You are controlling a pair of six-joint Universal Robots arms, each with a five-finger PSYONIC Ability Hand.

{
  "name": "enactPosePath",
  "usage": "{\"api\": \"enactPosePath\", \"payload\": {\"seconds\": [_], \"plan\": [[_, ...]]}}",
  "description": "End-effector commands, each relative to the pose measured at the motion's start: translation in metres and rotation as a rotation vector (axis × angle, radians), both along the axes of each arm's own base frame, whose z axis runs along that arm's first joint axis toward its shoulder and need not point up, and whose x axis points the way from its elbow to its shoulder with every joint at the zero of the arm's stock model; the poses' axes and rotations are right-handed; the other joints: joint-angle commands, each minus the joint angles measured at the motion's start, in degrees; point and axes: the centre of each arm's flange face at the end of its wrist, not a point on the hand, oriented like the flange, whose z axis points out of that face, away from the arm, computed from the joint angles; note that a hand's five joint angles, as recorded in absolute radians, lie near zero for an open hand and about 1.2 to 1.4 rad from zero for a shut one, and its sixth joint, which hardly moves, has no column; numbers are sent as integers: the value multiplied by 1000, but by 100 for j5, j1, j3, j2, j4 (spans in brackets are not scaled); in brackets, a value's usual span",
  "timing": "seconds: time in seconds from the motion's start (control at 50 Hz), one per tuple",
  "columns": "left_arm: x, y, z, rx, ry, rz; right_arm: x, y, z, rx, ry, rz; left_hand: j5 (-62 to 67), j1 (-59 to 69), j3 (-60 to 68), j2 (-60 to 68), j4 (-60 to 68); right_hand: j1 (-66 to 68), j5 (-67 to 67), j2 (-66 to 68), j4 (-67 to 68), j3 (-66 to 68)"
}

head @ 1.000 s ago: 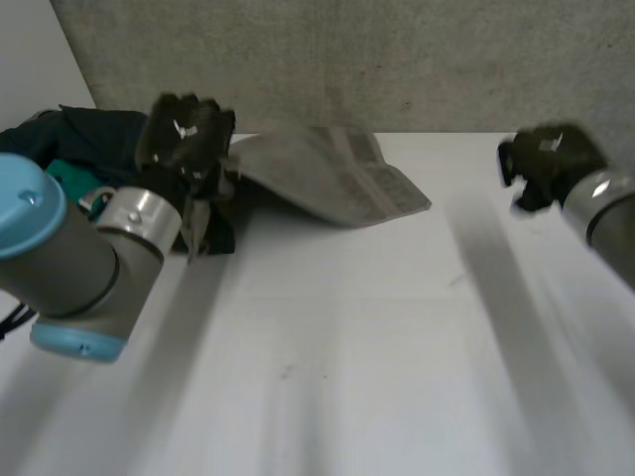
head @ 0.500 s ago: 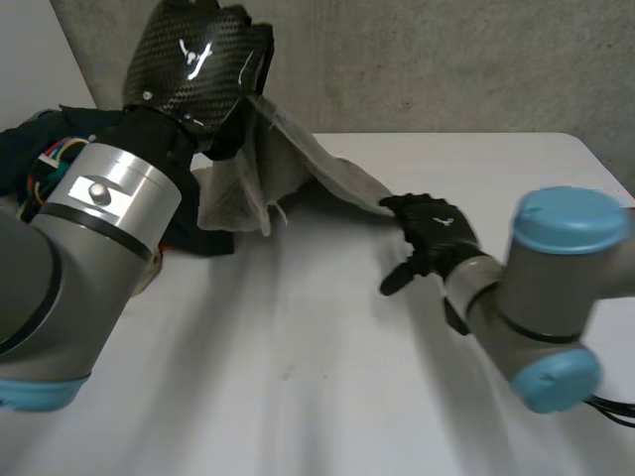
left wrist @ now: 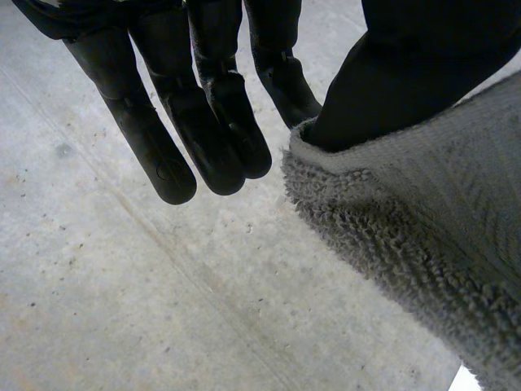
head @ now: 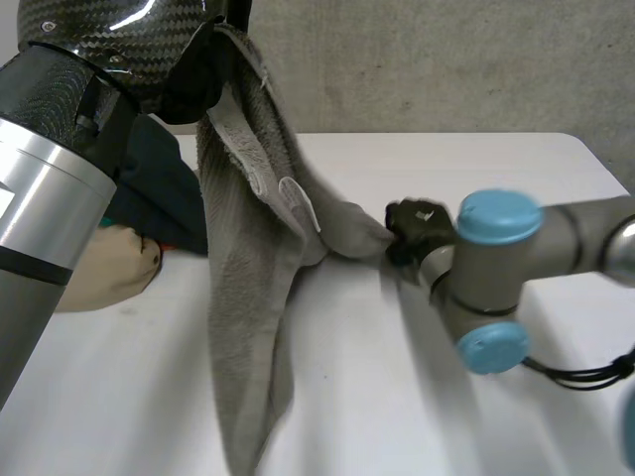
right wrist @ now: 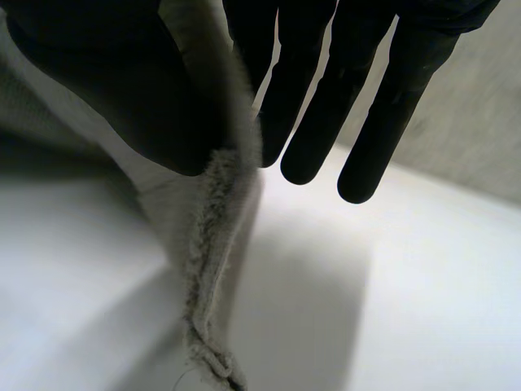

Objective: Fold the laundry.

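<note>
High over the white table a grey towel is hung, and dark clothes are heaped beside it. Its top edge is pinched between the thumb and straight fingers of the left hand, and a side corner is pinched between thumb and finger by the right hand.

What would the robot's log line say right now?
left hand: pinches grey towel, held high | right hand: pinches towel edge near table | dark clothes: heaped behind
</note>
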Motion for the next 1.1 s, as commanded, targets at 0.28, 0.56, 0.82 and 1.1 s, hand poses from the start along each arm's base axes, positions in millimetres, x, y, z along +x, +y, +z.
{"api": "enactPosePath", "payload": {"seconds": [0.28,0.56,0.82,1.1], "plan": [[38,-82,-82,341,-204,190,-153,42,224,-254,486,-61,1246,1436,1162,1138,1117,1483,1372,1240,1155,1210],[10,-153,-153,487,-327,156,-156,10,161,-43,603,80,1246,1436,1162,1138,1117,1483,1372,1240,1155,1210],[-18,-234,3,-284,29,231,-152,-90,265,-793,131,-411,1246,1436,1162,1138,1117,1483,1372,1240,1155,1210],[-14,-199,-3,-241,39,207,-146,-74,249,-795,117,-337,1246,1436,1162,1138,1117,1483,1372,1240,1155,1210]]}}
